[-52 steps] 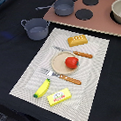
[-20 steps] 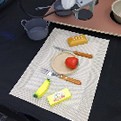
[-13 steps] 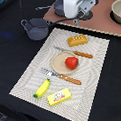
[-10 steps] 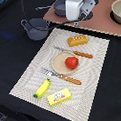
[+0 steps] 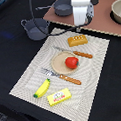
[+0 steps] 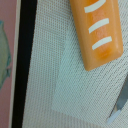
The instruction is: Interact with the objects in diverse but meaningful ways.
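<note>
Dark tabletop [image 5: 11, 58] fills the exterior view, with a pale woven placemat [image 5: 97, 80] laid across it and a pinkish board [image 5: 103, 26] behind. On the mat sits a tan plate [image 5: 59, 64] carrying the red tomato [image 5: 71, 62]; a knife [image 5: 76, 52] lies just beyond the plate, a fork [image 5: 62, 76] just before it. The bread loaf [image 5: 77, 40] lies nearer the board, directly below the tool [image 5: 81, 20], whose fingers I cannot tell to be spread or closed. The banana [image 5: 42, 88] and the yellow box [image 5: 59, 97] lie side by side at the mat's near end. One pot [image 5: 34, 28] stands on the tabletop off the mat — another [image 5: 63, 6] sits on the board.

Wrist view: the loaf [image 6: 97, 32] with white stripes lies on the mat [image 6: 55, 85] — no fingers show.
</note>
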